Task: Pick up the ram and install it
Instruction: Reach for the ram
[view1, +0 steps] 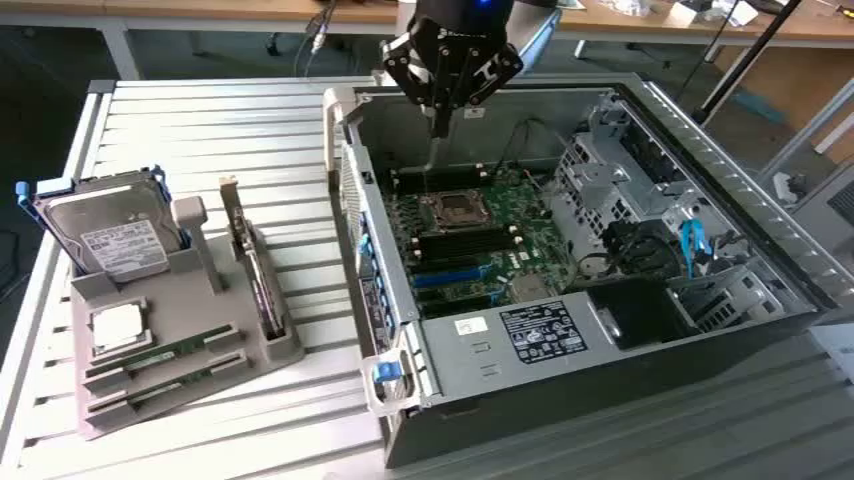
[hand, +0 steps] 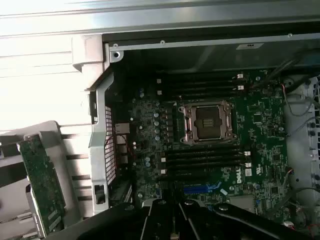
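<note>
Two rams, thin green sticks (view1: 167, 350) (view1: 176, 378), lie in slots of the grey holder tray (view1: 283, 348) on the exterior view's left. My gripper (view1: 438, 126) hangs over the far end of the open computer case (view1: 534, 345), above the motherboard (view1: 467, 235), well away from the tray. Its dark fingers (hand: 150, 222) point down and stand close together; I cannot make out anything between them. Under my gripper (hand: 172, 225) the wrist view has the empty processor socket (hand: 209, 122) and the black memory slots (hand: 205, 160) beside it.
The tray also carries a hard drive (view1: 114, 240), a square silver processor chip (view1: 118, 325) and an upright expansion card (view1: 254, 275) (hand: 42, 185). Drive cages and cables (view1: 654, 240) crowd the case's right half. A slatted white table (view1: 174, 130) bears everything.
</note>
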